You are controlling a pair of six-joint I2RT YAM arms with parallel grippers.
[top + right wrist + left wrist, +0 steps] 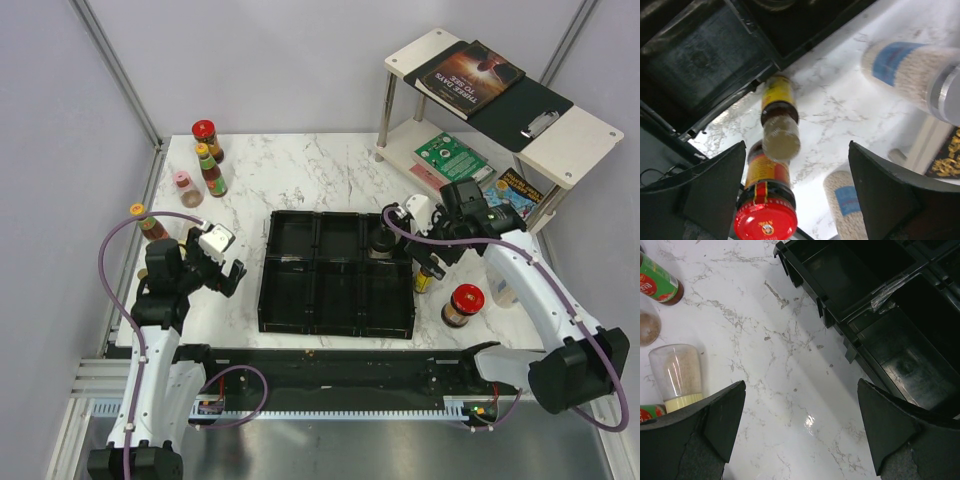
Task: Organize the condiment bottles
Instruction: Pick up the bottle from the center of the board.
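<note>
Closest under my right tool (800, 210) are two of the condiment bottles: a yellow-labelled bottle (779, 117) with a pale cap and a red-capped jar (765, 202). Both stand on the worktop (840, 120) below it. In that wrist view they show in the gap between its fingers (710, 195). The jaws hang wide apart with nothing in them.

Out past its right finger I see a pale blue-labelled jar (910, 70) and a second blue-labelled jar (845, 200). The black tray (700, 65) lies past the left finger. From overhead, a dark-lidded jar (382, 243) sits in the tray's far right compartment, just beside the right tool.

My left tool (800, 440) is also spread open and empty, over bare worktop, with the tray's corner off to its right. A clear shaker (676, 372) with a cream cap sits just beside its left finger.

Farther out from the left tool, overhead, stand a small yellow-capped bottle (150, 225), a pink-lidded shaker (185, 188), a taller yellow-capped sauce bottle (210, 170) and a far red-capped jar (204, 135). None of them is in the tray.

Beyond the right tool a two-tier shelf (420, 50) carries books (472, 78).
</note>
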